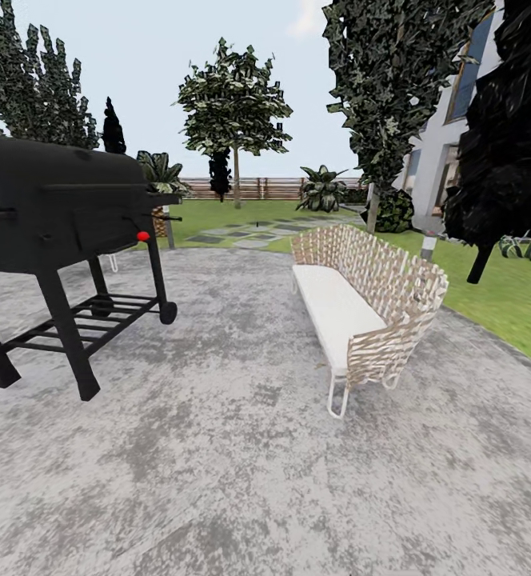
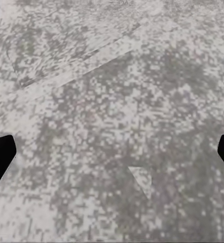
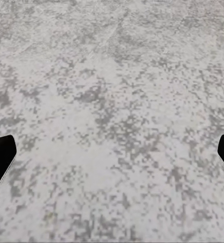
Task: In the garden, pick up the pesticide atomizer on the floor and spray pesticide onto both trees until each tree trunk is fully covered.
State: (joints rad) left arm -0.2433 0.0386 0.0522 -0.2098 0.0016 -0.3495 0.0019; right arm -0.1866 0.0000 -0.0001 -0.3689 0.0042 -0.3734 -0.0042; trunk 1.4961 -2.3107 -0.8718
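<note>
the robot stands on a mottled grey stone patio, evidently on its way toward the garden, since the lawn starts past the paving. a black barrel grill on a wheeled stand sits to the left and a woven wicker sofa with a white cushion to the right, leaving an open lane between them that leads to a stepping-stone path. the pesticide atomizer cannot be made out anywhere here. a leafy tree with a slim pale trunk rises near the slatted wooden fence, but i cannot tell whether it is one to spray. the left hand and the right hand both hang over bare paving with fingers spread wide and nothing between them, a sensible carrying pose while driving. no label or writing is readable.
</note>
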